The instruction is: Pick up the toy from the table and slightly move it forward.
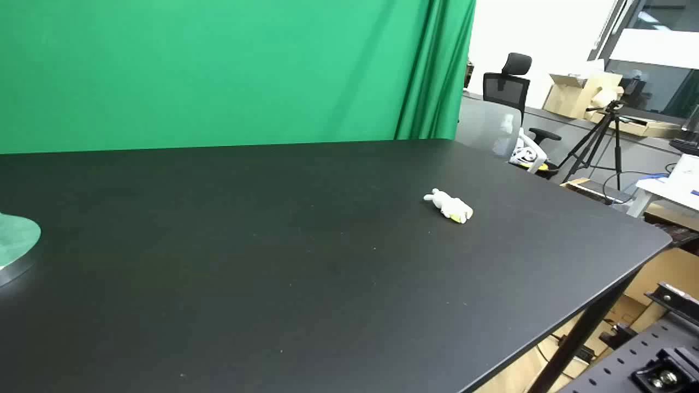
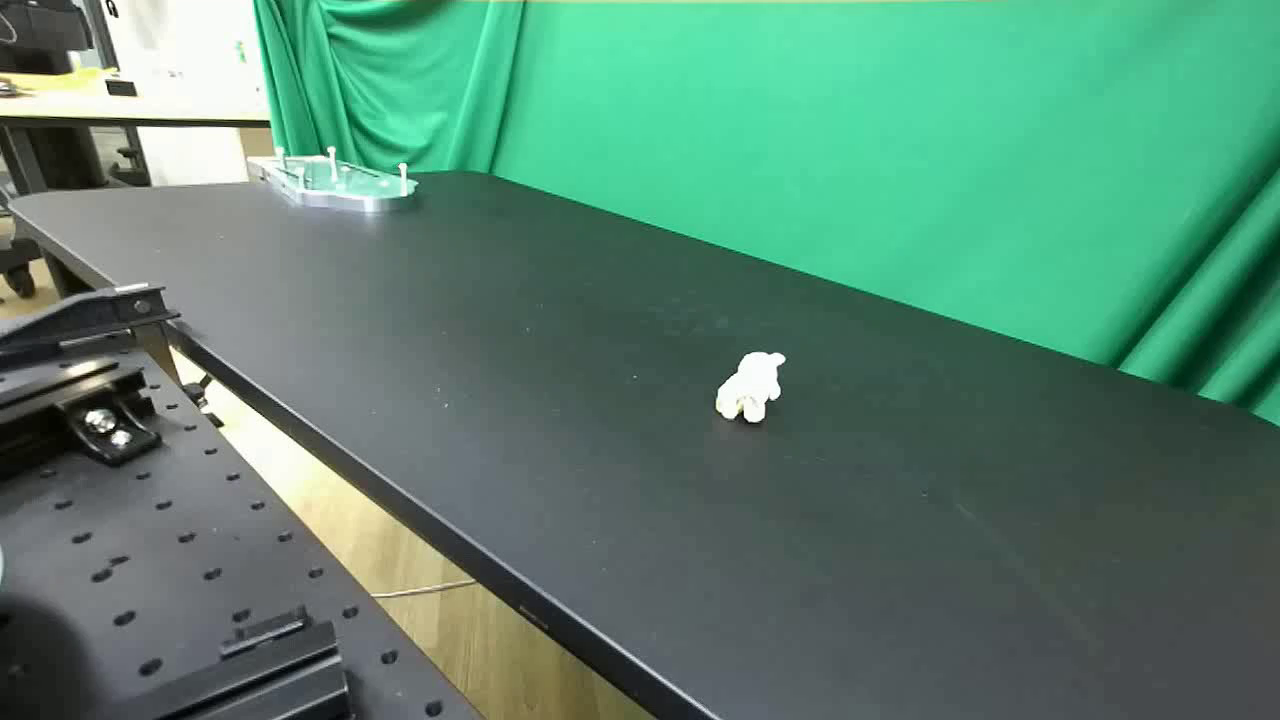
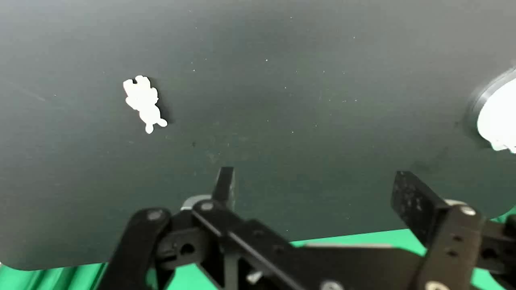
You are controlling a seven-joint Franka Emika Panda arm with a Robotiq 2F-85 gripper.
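The toy, a small white lumpy figure, lies on the table in both exterior views (image 1: 449,206) (image 2: 750,385). It also shows left of centre in the wrist view (image 3: 142,98). The black table (image 1: 262,256) also fills most of the wrist view (image 3: 282,100) and stretches across an exterior view (image 2: 600,330). My gripper (image 3: 315,175) shows only in the wrist view. Its two black fingers are wide apart with nothing between them. The toy lies outside the jaws, up and to the left of the left finger in that picture. The gripper is out of view in both exterior views.
A pale green flat object with a grey rim (image 1: 19,237) stands on the table; it bears upright white pegs (image 2: 340,195) and shows at the wrist view's right edge (image 3: 500,112). A green curtain (image 2: 850,130) borders the table. A perforated black plate (image 2: 200,545) stands beside the table's edge.
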